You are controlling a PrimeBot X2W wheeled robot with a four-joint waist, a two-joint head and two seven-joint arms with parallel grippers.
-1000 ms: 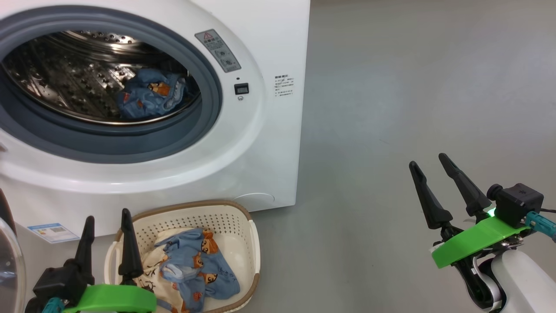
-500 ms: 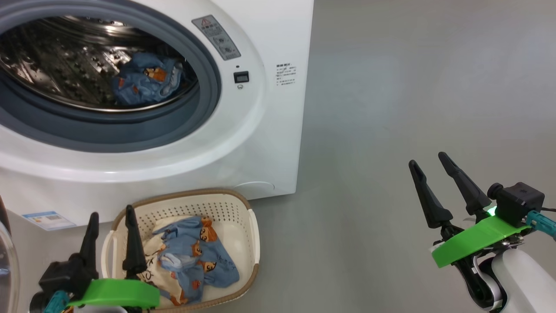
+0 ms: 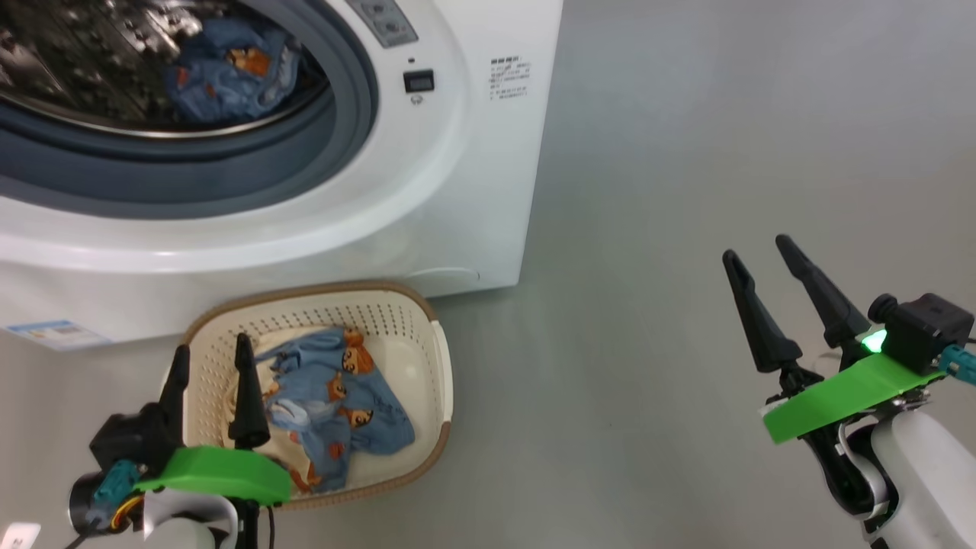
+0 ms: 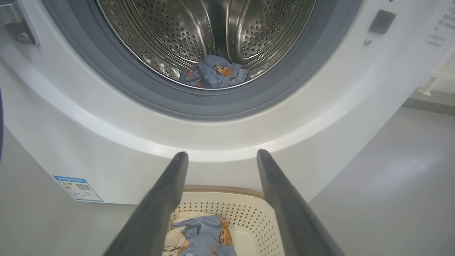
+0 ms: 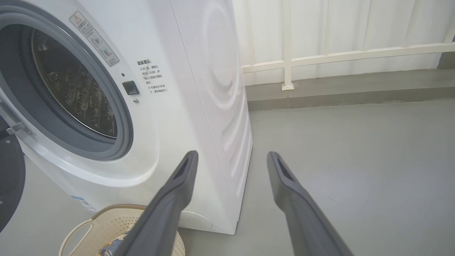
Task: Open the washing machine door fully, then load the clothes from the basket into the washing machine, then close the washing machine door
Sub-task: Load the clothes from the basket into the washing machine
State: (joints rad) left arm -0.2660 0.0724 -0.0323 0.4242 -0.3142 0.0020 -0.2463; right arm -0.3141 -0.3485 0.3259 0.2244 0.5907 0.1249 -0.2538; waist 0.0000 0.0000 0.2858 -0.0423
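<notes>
Washing machine (image 3: 473, 175) is seen with its opening uncovered. The washing machine door (image 5: 7, 177) is swung out; only a dark slice of its rim is caught at the left edge of the right wrist view, below the metal hinge (image 5: 16, 128).

One blue printed garment (image 4: 213, 73) is lodged at the bottom front of the steel drum (image 4: 270, 32), just behind the grey-blue gasket (image 3: 229, 171).

The basket (image 3: 438, 358) is set on the grey floor (image 3: 686, 168), right against the lower front of the machine, with the blue label sticker (image 3: 47, 334) off to its left. The clothes (image 3: 339, 404) are bundled inside the basket: blue fabric with orange-brown figures, piled toward the near side.

Left gripper (image 3: 212, 343) is placed over the basket's near-left part, fingers aimed at the machine. The fingers are spread apart and nothing is held between them. Contact with the clothes can't be judged from the head view; in the left wrist view the bundle is seen below and between the fingers, with a gap.

Right gripper (image 3: 755, 245) is parked well to the right of the machine and basket, over bare floor. Its fingers are also spread, with nothing gripped. Past them the machine's side panel and a white railing (image 5: 337, 57) are seen.
</notes>
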